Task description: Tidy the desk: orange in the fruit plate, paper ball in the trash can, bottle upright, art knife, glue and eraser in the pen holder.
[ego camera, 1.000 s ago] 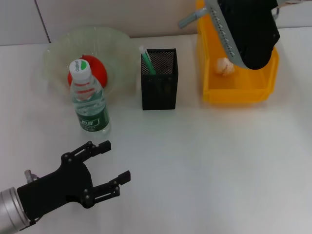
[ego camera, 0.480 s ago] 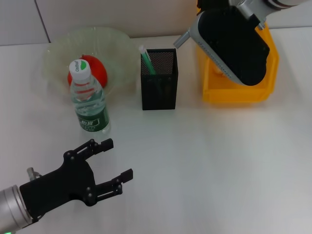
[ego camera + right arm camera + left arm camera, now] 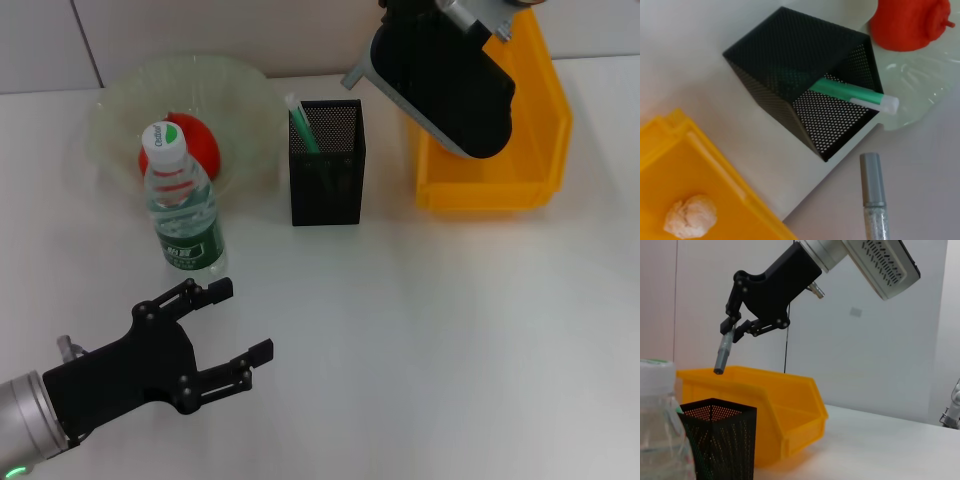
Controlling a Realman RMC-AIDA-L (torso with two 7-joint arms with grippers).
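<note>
Overhead, right hand [image 3: 726,335] grips slim grey glue stick [image 3: 873,192]; left hand [image 3: 215,335] spread wide.

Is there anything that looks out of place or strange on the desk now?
Nothing stands out. The orange lies in the fruit plate, the bottle stands upright, and the paper ball is in the trash can.

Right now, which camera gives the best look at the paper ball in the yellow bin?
The right wrist view: the paper ball lies uncovered on the floor of the trash can. In the head view the right arm hides the spot where it would lie. The left wrist view shows only the bin's outer wall.
</note>
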